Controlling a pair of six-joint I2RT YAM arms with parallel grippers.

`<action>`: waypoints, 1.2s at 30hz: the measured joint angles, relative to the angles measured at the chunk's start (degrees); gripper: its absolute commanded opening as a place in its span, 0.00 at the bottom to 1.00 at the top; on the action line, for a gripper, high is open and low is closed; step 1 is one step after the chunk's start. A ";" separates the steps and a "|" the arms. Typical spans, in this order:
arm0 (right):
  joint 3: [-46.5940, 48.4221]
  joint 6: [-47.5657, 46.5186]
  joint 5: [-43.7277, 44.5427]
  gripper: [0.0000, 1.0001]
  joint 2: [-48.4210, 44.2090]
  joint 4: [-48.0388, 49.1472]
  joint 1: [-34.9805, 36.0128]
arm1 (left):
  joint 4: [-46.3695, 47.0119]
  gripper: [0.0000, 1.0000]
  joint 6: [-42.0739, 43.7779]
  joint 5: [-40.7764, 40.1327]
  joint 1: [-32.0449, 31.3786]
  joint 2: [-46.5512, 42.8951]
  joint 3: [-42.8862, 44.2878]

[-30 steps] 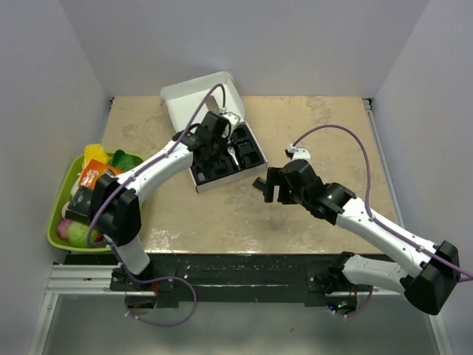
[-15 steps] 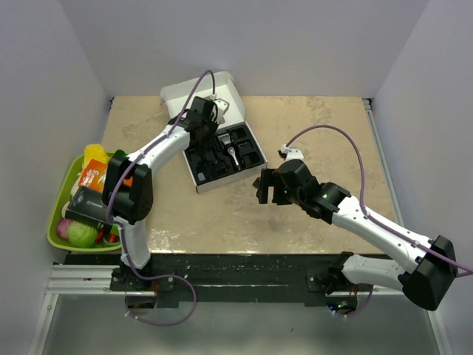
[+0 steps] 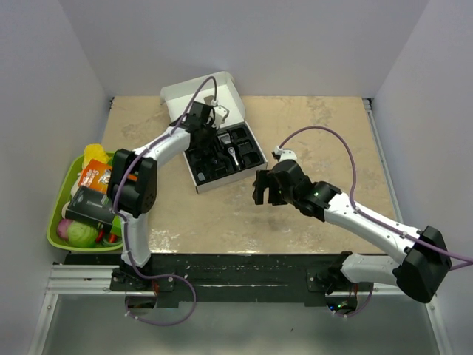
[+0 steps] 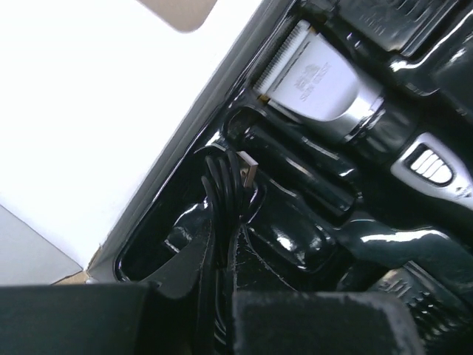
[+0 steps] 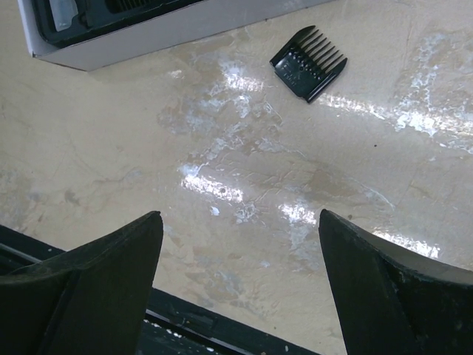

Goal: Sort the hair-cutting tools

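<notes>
I am pinching the thin black cord (image 4: 219, 214) in my left gripper (image 4: 222, 296), jaws pressed almost together on its strands, at the far-left pocket of the glossy black plastic insert (image 4: 295, 237). The insert sits in the white cardboard box (image 3: 185, 96). Within the last second this arm has been swinging from the middle of the box to the corner beside the raised lid. My right gripper (image 5: 240, 218) has been drifting left across the beige stone-patterned table (image 3: 318, 126), jaws staying spread wide and holding nothing. The slim black hair clipper with its silver blade head (image 4: 325, 81) is lying in its slot just beside the cord. 1 small black toothed comb attachment (image 5: 308, 61) is lying loose on the table, near the box wall and well ahead of my right fingers. To my mind the cord is being settled, leaving the comb as the next piece to fetch. Whether the cord is going into its pocket or coming out, I cannot tell. From above, my right wrist is hiding the comb and the cord is too fine to make out. The left wrist view is cutting off the clipper's handle and the neighbouring pockets.
</notes>
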 measured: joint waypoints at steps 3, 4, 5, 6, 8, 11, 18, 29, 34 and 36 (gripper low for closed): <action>-0.48 0.00 -0.79 0.90 0.37 0.92 0.11 | 1.14 0.00 0.26 0.31 1.16 -0.50 -2.58; -0.66 0.00 -0.83 0.90 0.39 1.07 0.13 | 1.44 0.00 0.26 0.31 1.49 -0.76 -3.63; -0.72 0.00 -0.85 0.90 0.44 1.14 0.22 | 1.92 0.00 0.26 0.46 1.81 -0.96 -4.59; -0.74 0.00 -0.90 0.90 0.50 1.25 0.33 | 2.45 0.00 0.26 0.61 2.05 -1.05 -5.22; -0.74 0.00 -0.96 0.90 0.50 1.57 0.33 | 3.13 0.00 0.26 0.74 2.19 -1.05 -5.62; -0.74 0.00 -0.98 0.90 0.50 1.97 0.37 | 3.58 0.00 0.26 0.76 2.19 -1.07 -5.84; -0.76 -0.02 -1.03 0.95 0.52 2.29 0.37 | 4.24 0.33 0.07 0.33 2.21 -1.27 -6.34; -0.11 -0.81 -0.92 0.98 2.73 2.05 0.37 | 3.65 0.44 -1.38 0.81 2.38 -4.42 -7.06; 4.17 -2.23 1.64 0.99 6.84 0.92 0.37 | 2.10 0.51 -3.54 3.43 2.38 -9.92 -7.43; 6.29 -2.99 3.26 0.98 8.79 0.55 0.35 | 1.95 0.69 -4.92 4.61 2.38 -13.51 -8.02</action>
